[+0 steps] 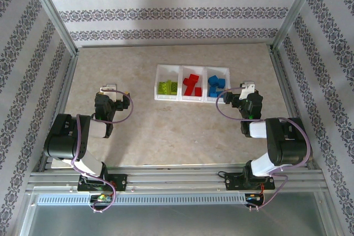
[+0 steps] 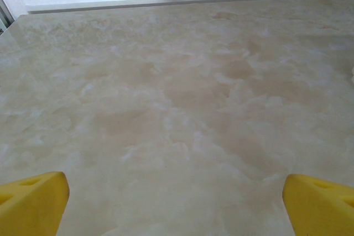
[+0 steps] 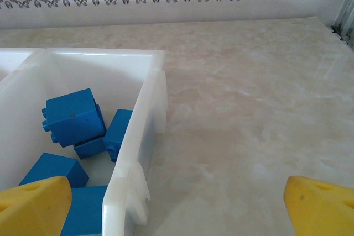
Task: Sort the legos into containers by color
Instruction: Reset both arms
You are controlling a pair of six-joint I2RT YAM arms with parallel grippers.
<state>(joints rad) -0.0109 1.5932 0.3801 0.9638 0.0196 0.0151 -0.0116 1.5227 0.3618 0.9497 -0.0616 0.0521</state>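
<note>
The containers (image 1: 180, 83), a white tray of three joined compartments, sit at the table's back middle. Lime green legos (image 1: 168, 87) fill the left compartment, red legos (image 1: 192, 85) the middle one and blue legos (image 1: 216, 84) the right one. My right gripper (image 1: 247, 88) hovers just right of the tray, open and holding nothing. In the right wrist view its yellow fingertips (image 3: 33, 203) straddle the tray's right wall (image 3: 138, 153), with blue legos (image 3: 74, 117) inside. My left gripper (image 1: 110, 89) is open over bare table well left of the tray. Its yellow fingertips (image 2: 33, 200) stand wide apart with nothing between them.
Patterned walls and metal frame posts (image 1: 283, 31) enclose the marble-look table (image 1: 182, 131) on three sides. Both arm bases sit on the rail (image 1: 177, 181) at the near edge. Bare tabletop lies between the arms and the tray.
</note>
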